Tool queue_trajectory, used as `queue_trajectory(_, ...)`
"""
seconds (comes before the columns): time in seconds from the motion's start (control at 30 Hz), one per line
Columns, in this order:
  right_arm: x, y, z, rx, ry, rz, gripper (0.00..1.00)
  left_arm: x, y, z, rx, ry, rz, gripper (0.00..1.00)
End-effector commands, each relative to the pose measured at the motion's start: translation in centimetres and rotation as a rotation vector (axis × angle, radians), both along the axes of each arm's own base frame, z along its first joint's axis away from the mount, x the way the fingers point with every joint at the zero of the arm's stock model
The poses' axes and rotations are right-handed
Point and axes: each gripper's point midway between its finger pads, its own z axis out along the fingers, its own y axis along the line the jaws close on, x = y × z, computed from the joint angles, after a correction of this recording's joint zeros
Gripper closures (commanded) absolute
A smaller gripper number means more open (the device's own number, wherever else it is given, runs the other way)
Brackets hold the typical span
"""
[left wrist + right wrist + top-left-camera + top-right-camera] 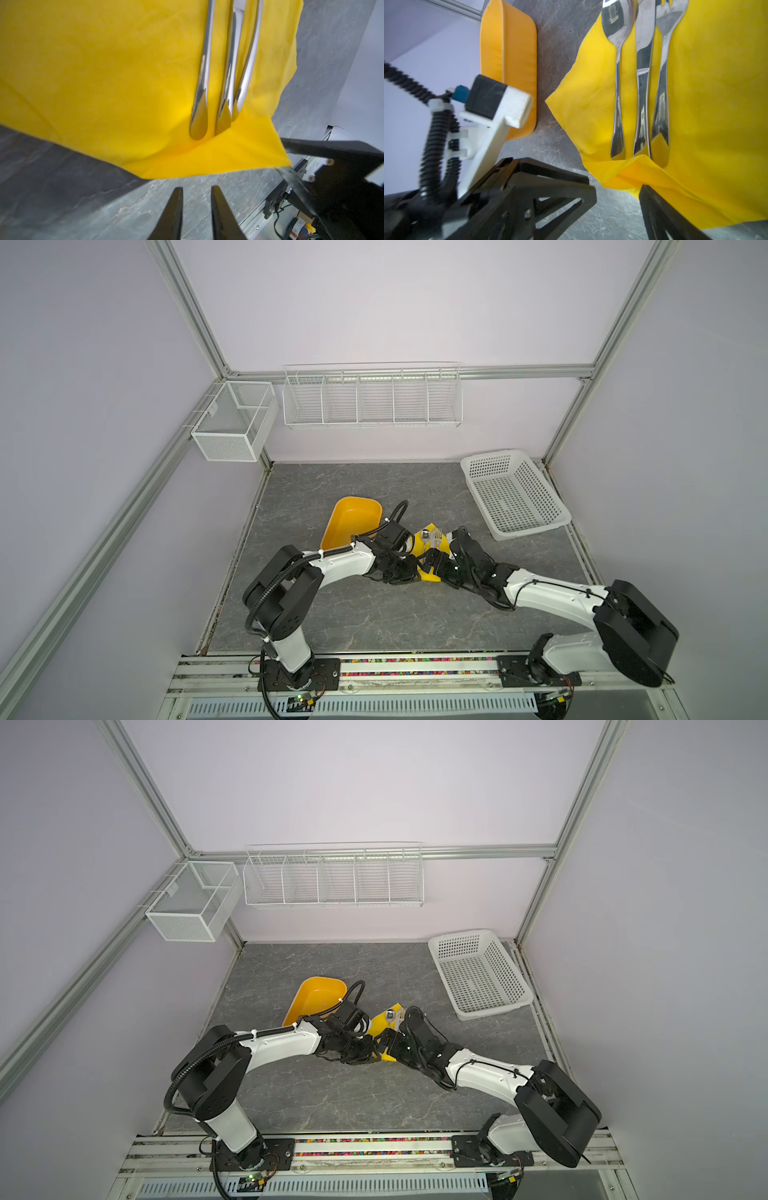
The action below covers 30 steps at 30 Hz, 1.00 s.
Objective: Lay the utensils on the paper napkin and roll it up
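Observation:
The yellow paper napkin (104,72) lies on the grey table, also seen in the right wrist view (716,104) and in both top views (420,545). Three silver utensils (226,68) lie side by side on it: a spoon (617,31), a middle piece and a fork (668,20). A napkin corner (228,153) is folded up over the handle ends. My left gripper (197,188) hovers just short of that fold, its jaws a narrow gap apart with nothing between them. My right gripper (432,563) stands wide open, one of its fingers (654,205) against the folded edge.
An orange-yellow plastic tub (353,518) sits just behind the left arm, close to the napkin. A white perforated basket (513,493) stands at the back right. A wire rack (372,396) hangs on the back wall and a mesh box (235,420) on the left wall. Both grippers nearly touch.

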Motion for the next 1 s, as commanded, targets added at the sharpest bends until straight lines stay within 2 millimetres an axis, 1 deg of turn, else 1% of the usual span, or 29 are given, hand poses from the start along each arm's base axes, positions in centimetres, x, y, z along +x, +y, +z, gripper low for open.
queue_trajectory(0.0,-0.4,-1.5,0.5,-0.029,-0.005,-0.021,0.06,2.2,-1.4,0.9,-0.039,-0.050,0.060,0.75)
queue_trajectory(0.1,-1.1,-2.8,0.6,-0.064,-0.010,-0.035,0.07,2.8,-1.6,0.4,-0.011,-0.049,0.062,0.75)
queue_trajectory(0.17,-1.8,-3.6,0.3,-0.096,0.002,-0.017,0.07,3.1,-1.8,0.2,-0.006,-0.052,0.070,0.75)
queue_trajectory(0.2,-2.2,-3.8,0.1,-0.114,0.006,-0.003,0.06,3.3,-1.8,0.2,-0.004,-0.054,0.073,0.76)
queue_trajectory(0.27,-3.0,-3.9,-0.5,-0.135,0.019,0.040,0.01,3.5,-1.9,0.3,-0.003,-0.061,0.077,0.76)
queue_trajectory(0.3,-3.3,-4.1,-0.9,-0.140,0.027,0.050,0.02,3.6,-1.9,0.3,-0.002,-0.063,0.079,0.76)
queue_trajectory(0.33,-3.6,-4.1,-1.3,-0.144,0.041,0.057,0.07,3.6,-1.9,0.4,-0.002,-0.064,0.079,0.76)
queue_trajectory(0.43,-3.8,-3.9,-2.0,-0.145,0.056,0.074,0.27,3.6,-1.9,0.0,0.009,-0.056,0.069,0.76)
queue_trajectory(0.5,-3.5,-3.3,-2.0,-0.142,0.053,0.094,0.39,3.5,-1.8,-0.4,0.024,-0.046,0.067,0.76)
queue_trajectory(0.57,-3.0,-2.9,-2.3,-0.178,0.051,0.115,0.57,3.5,-1.7,-0.6,0.034,-0.045,0.069,0.77)
queue_trajectory(0.6,-2.8,-2.8,-2.5,-0.198,0.056,0.122,0.63,3.5,-1.6,-0.7,0.040,-0.046,0.070,0.78)
queue_trajectory(0.67,-2.1,-2.2,-2.9,-0.222,0.065,0.145,0.71,3.6,-1.4,-0.7,0.049,-0.051,0.074,0.78)
queue_trajectory(0.7,-1.8,-1.8,-2.9,-0.224,0.064,0.156,0.75,3.6,-1.4,-0.7,0.053,-0.051,0.074,0.78)
queue_trajectory(0.77,-1.3,-1.3,-3.6,-0.243,0.081,0.163,0.79,3.6,-1.2,-0.7,0.063,-0.053,0.073,0.78)
queue_trajectory(0.9,-0.8,-1.3,-5.1,-0.271,0.125,0.141,0.81,3.7,-1.2,-0.5,0.066,-0.056,0.073,0.78)
queue_trajectory(0.93,-0.7,-1.3,-5.5,-0.273,0.138,0.138,0.83,3.7,-1.3,-0.5,0.065,-0.057,0.070,0.78)
queue_trajectory(0.97,-0.7,-1.7,-6.0,-0.286,0.154,0.122,0.84,3.7,-1.2,-0.4,0.066,-0.060,0.070,0.78)
